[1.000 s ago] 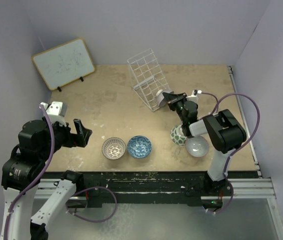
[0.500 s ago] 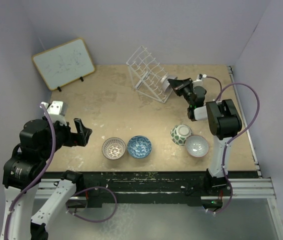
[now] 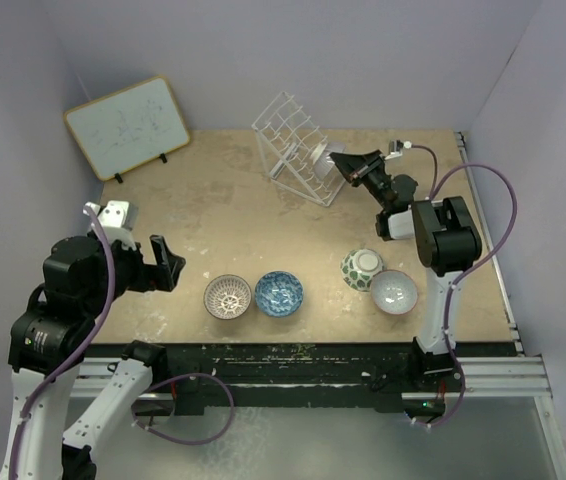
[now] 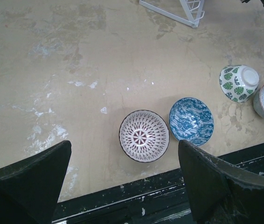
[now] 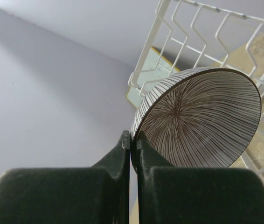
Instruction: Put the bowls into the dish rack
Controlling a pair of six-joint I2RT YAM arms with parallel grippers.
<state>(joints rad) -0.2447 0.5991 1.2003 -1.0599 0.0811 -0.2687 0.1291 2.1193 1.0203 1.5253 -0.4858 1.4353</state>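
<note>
My right gripper is shut on the rim of the brown-and-white radial bowl and holds it on edge against the white wire dish rack. In the right wrist view the gripper pinches the bowl in front of the rack wires. The mauve-pink patterned bowl, the blue bowl, the green-and-white bowl, lying upturned, and the pale pinkish-white bowl sit near the table's front edge. My left gripper is open and empty, above and left of them.
A framed whiteboard leans at the back left. The table's front edge lies just below the bowls. Walls close the table on the left, back and right.
My right gripper has carried the brown-and-white bowl up and back, from beside the rack's front to its right side. The rack stands at a different angle. The left arm has barely moved.
</note>
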